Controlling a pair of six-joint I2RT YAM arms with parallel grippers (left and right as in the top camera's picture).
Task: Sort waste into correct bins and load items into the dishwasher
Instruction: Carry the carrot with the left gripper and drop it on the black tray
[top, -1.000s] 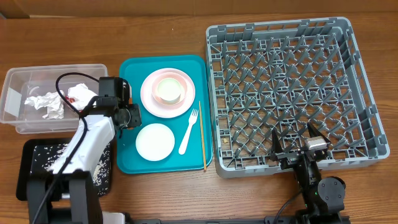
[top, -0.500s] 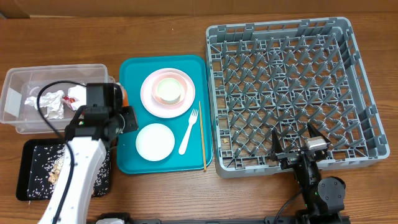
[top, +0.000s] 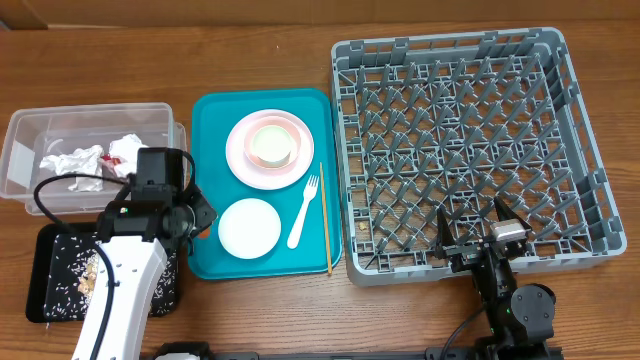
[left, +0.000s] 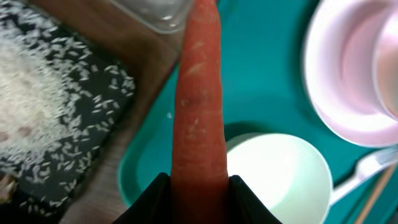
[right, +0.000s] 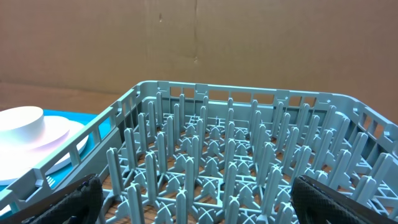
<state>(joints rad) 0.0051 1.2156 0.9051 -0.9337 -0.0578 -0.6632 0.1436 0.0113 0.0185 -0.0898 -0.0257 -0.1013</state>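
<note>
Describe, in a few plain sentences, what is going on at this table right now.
The left gripper holds a carrot stick above the left edge of the teal tray, beside the black tray scattered with rice. The right gripper sits open and idle at the near edge of the dish rack, which has no dishes in it yet. The plate, white bowl, fork and chopstick wait on the teal tray.

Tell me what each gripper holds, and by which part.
Left gripper pinches the orange carrot stick at its thicker end; right gripper is open, holding nothing.
</note>
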